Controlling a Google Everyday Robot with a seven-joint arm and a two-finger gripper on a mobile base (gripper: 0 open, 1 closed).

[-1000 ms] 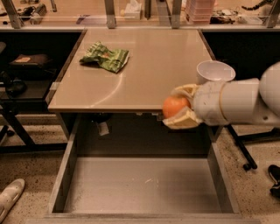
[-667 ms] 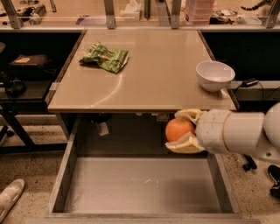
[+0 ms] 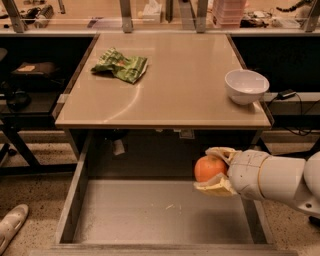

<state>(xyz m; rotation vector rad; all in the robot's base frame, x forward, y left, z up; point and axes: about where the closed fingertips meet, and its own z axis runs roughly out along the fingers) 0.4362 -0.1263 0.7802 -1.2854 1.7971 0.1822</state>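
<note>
Looks like a robotics lab or office test bay, not a home. Shown by a plain beige table (image 3: 165,107) with a bare metal drawer (image 3: 75,200) open under it, black desks (image 3: 30,75) alongside, loose cables (image 3: 295,100), a speckled hard floor (image 3: 35,197) and a cluttered bench (image 3: 240,15) behind. Shown also by the white robot gripper (image 3: 213,170), closed round an orange (image 3: 206,167) above the drawer's right side.
</note>
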